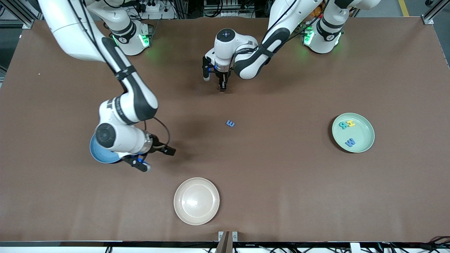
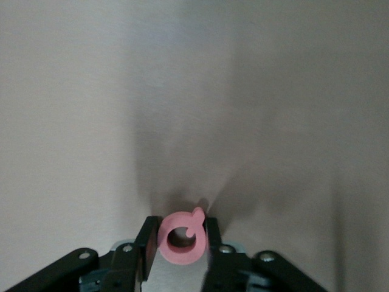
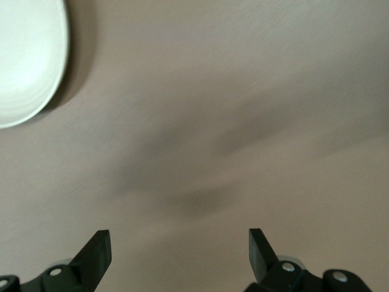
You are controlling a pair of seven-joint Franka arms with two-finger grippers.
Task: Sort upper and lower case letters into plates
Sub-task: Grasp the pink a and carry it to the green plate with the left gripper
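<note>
In the left wrist view we see the left tool closed on a pink letter, a ring shape with a short stem, gripped between both fingers over the bare brown worktop, which carries soft shadows

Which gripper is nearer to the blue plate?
Right. The right gripper hangs open right beside the blue plate; the left gripper, shut on a pink letter, is far off toward the bases.
</note>
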